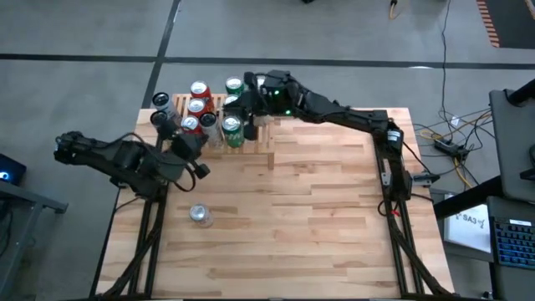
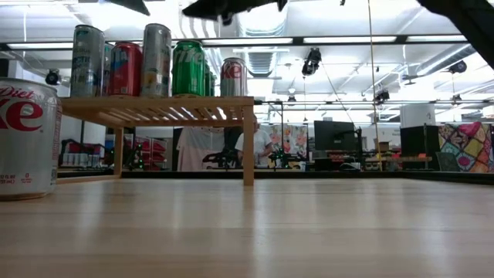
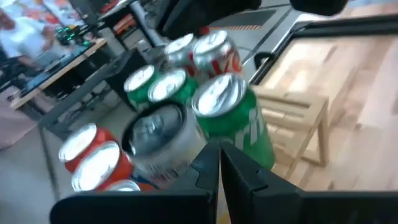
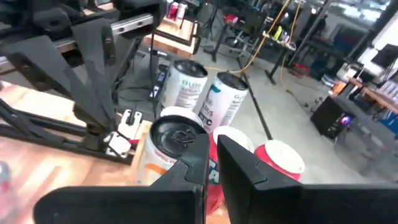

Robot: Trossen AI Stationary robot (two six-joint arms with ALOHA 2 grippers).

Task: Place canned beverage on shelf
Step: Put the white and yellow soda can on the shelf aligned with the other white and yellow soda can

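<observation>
The shelf [image 1: 255, 138] [image 2: 154, 108] is a low slatted wood rack at the table's far left, and it carries several upright cans: red [image 1: 199, 105], green [image 1: 232, 130] and silver [image 1: 161, 101]. A Diet Coke can [image 1: 201, 215] [image 2: 27, 139] stands alone on its base on the table, near the left edge. My left gripper [image 1: 194, 140] [image 3: 221, 171] is shut and empty at the shelf's near left side, above the cans. My right gripper [image 1: 232, 104] [image 4: 211, 165] is shut and empty over the cans, reaching in from the right.
The table [image 1: 318, 217] has bare wood to the right of and nearer than the shelf. The left arm's frame [image 4: 93, 81] stands beside the shelf's left end. Beyond the table are cables, desks and equipment [image 1: 493, 217].
</observation>
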